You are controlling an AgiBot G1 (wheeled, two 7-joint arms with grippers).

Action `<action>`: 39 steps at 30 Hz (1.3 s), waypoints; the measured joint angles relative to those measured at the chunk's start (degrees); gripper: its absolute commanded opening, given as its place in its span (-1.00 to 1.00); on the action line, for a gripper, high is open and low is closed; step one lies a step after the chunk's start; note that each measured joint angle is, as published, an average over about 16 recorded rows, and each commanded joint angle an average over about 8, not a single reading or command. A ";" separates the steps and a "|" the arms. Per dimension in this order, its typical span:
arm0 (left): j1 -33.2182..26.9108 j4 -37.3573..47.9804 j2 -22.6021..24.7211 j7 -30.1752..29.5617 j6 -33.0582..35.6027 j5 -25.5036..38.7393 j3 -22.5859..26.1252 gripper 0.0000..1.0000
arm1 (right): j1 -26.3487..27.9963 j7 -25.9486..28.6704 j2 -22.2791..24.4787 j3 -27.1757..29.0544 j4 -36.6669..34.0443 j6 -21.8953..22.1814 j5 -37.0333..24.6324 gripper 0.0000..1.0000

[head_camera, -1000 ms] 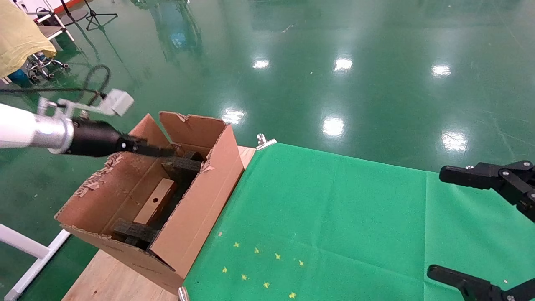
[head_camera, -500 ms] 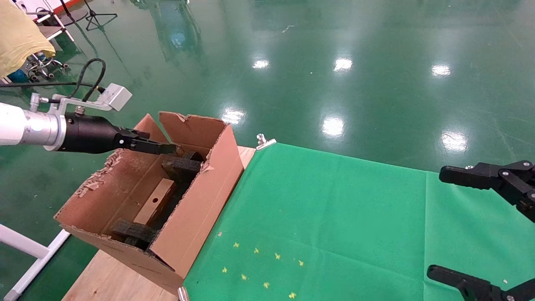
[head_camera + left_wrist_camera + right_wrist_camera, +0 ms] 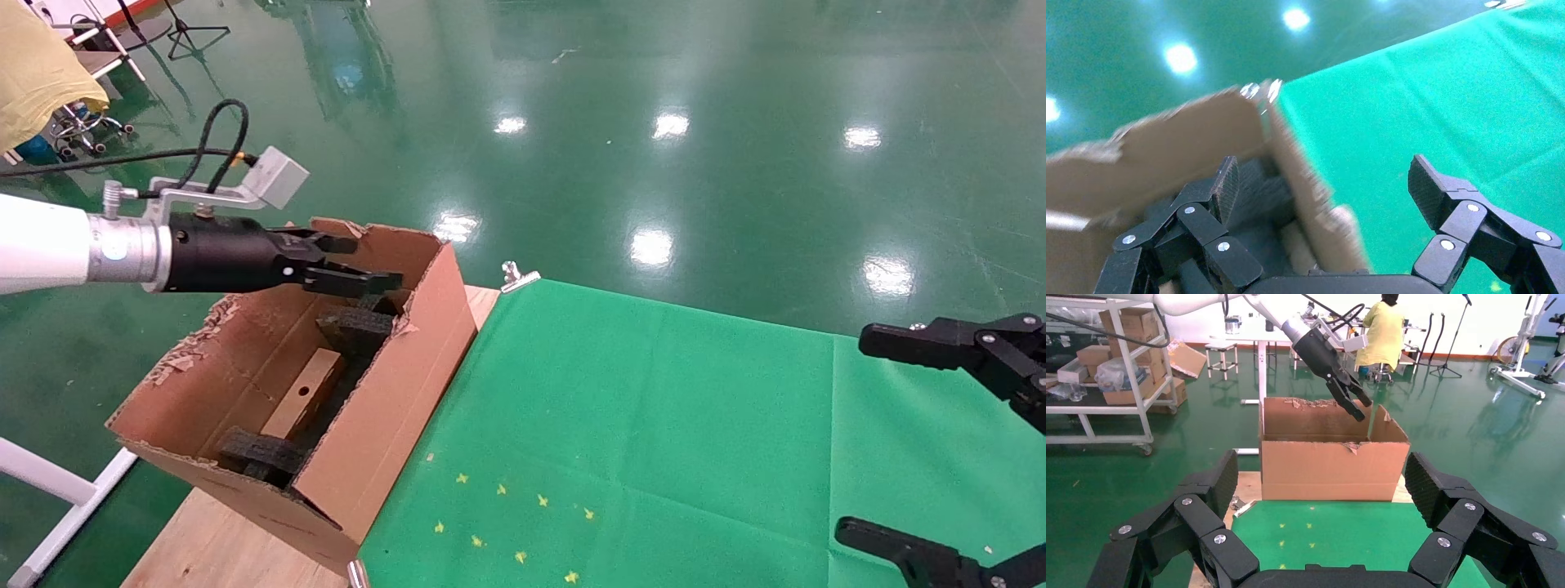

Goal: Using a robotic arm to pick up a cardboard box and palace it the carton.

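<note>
The carton (image 3: 384, 392) stands at the table's left end with its flaps up. The small cardboard box (image 3: 304, 392) lies inside it, round hole showing, between two black foam blocks (image 3: 355, 322). My left gripper (image 3: 368, 263), on the white arm, hovers open and empty over the carton's far end, above the box. In the left wrist view the left gripper (image 3: 1324, 190) straddles the carton's wall (image 3: 1187, 141). My right gripper (image 3: 866, 437) is open and empty at the table's right side. In the right wrist view the right gripper (image 3: 1321, 484) faces the carton (image 3: 1330, 465).
A green cloth (image 3: 654, 425) with small yellow marks covers the wooden table (image 3: 212, 547), held by a metal clip (image 3: 516, 276). Glossy green floor lies beyond. Shelves (image 3: 1119, 361) and a seated person in yellow (image 3: 1382, 334) are far off.
My left gripper has risen a little and moved right over the carton's far end, and its fingers now show apart. The box and the right arm have not moved.
</note>
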 measured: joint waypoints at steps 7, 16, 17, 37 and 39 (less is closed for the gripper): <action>4.94 -6.79 -0.41 1.88 1.23 -6.89 -1.98 1.00 | 0.00 -0.01 0.01 -0.02 0.00 0.01 0.01 1.00; 11.29 -15.53 -0.93 4.31 2.82 -15.77 -4.53 1.00 | 0.01 -0.02 0.01 -0.04 0.00 0.01 0.02 1.00; 12.01 -16.52 -0.99 4.58 3.00 -16.77 -4.82 1.00 | 0.01 -0.02 0.02 -0.04 0.00 0.01 0.03 1.00; 26.12 -35.93 -2.15 9.97 6.52 -36.48 -10.49 1.00 | 0.02 -0.04 0.03 -0.08 0.00 0.03 0.06 1.00; 27.49 -37.81 -2.26 10.49 6.86 -38.39 -11.04 1.00 | 0.02 -0.04 0.04 -0.09 0.00 0.04 0.06 1.00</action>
